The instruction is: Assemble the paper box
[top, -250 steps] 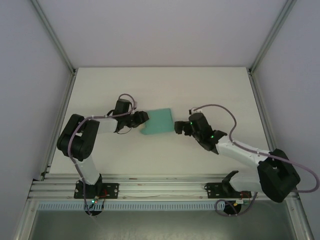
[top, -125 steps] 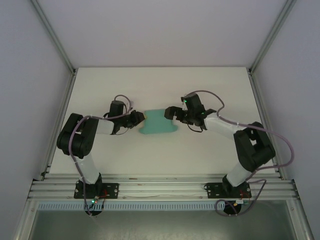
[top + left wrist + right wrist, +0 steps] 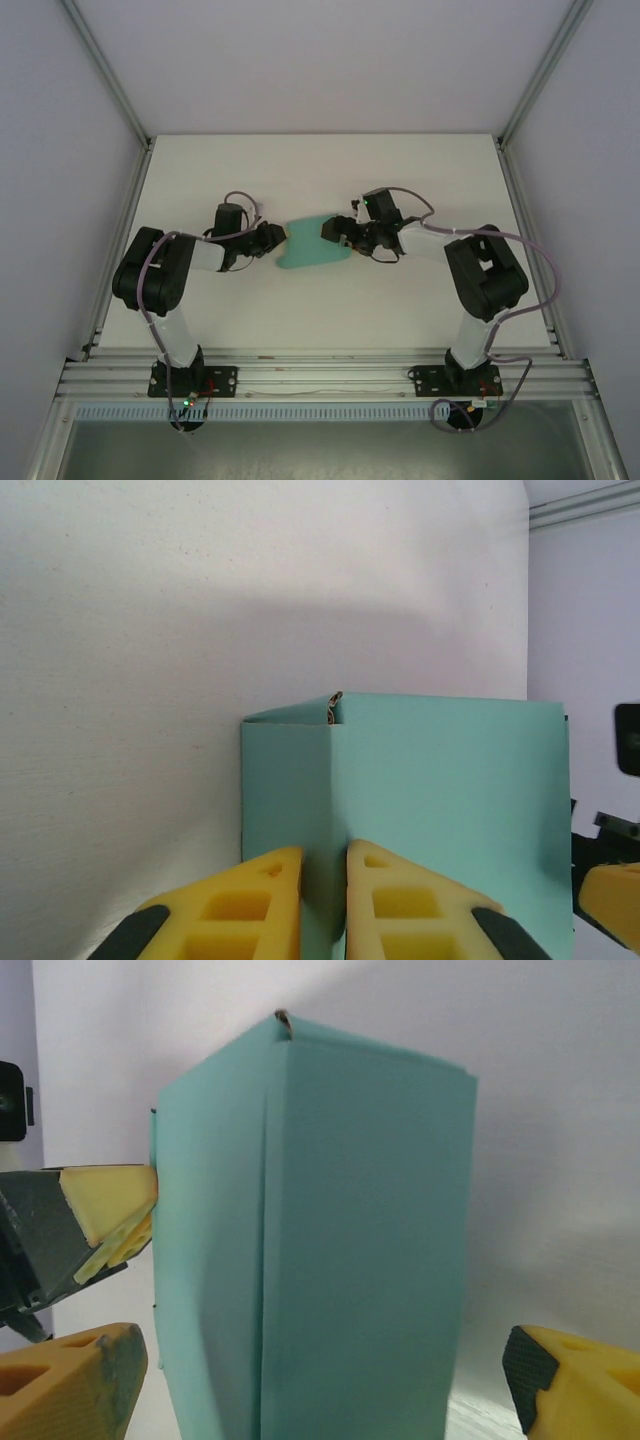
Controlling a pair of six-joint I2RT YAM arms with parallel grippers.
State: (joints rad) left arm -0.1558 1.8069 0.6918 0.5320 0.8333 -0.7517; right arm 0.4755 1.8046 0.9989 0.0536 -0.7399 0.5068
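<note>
The teal paper box (image 3: 313, 258) lies folded at the middle of the white table, between the two arms. My left gripper (image 3: 279, 238) is at its left end. In the left wrist view the box (image 3: 450, 800) has a folded edge pinched between the yellow fingertips of that gripper (image 3: 324, 890), which is shut on it. My right gripper (image 3: 333, 231) is at the box's upper right. Its wrist view shows the box (image 3: 330, 1240) standing between widely spread fingers of the gripper (image 3: 325, 1385), with a gap on the right side. The left gripper's fingers (image 3: 110, 1200) show beyond the box.
The white table (image 3: 400, 180) has bare surface behind and in front of the box. Aluminium posts and grey walls bound both sides, and a slotted rail (image 3: 320, 370) carrying the arm bases runs along the near edge.
My left gripper has closed on the box's edge. The right arm has swung left and forward until its open jaws straddle the box's right end, and they have narrowed slightly.
</note>
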